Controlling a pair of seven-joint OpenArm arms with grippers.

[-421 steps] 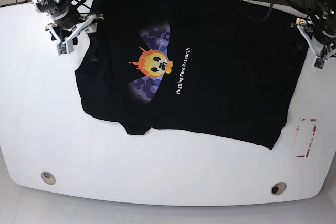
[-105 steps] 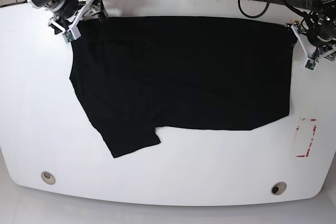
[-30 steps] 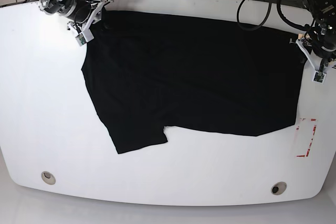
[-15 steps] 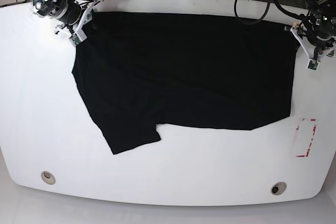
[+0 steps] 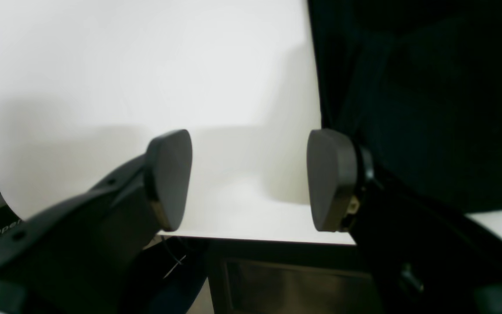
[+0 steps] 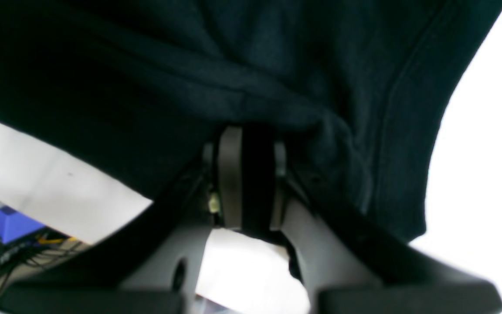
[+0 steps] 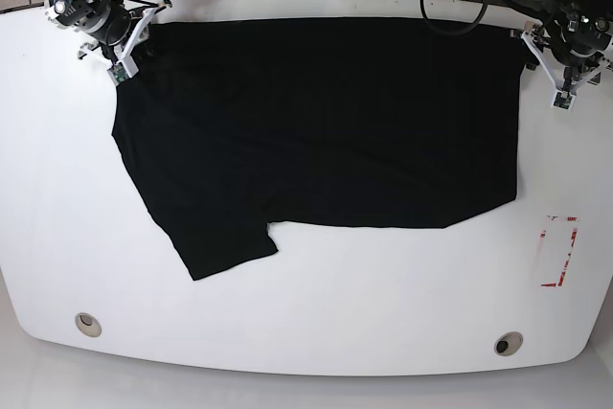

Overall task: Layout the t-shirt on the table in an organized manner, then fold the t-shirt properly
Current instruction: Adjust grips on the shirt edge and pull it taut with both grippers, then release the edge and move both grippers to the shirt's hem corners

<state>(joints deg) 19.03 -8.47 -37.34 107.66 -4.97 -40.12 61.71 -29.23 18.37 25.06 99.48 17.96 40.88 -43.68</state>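
Nearest, at six o'clock, bare white surface (image 7: 316,323) with two grommet holes (image 7: 88,324). Beyond, the t-shirt (image 7: 326,131) lies spread, plain black side up, across the middle. Farthest, at ten o'clock, the right tool (image 6: 244,174) pinches the shirt's corner; at two o'clock, the left tool (image 5: 249,181) gapes wide, holding nothing, beside the shirt's edge.

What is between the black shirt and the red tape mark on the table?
Nothing: in the base view, only bare white table lies between the t-shirt and the red tape mark.
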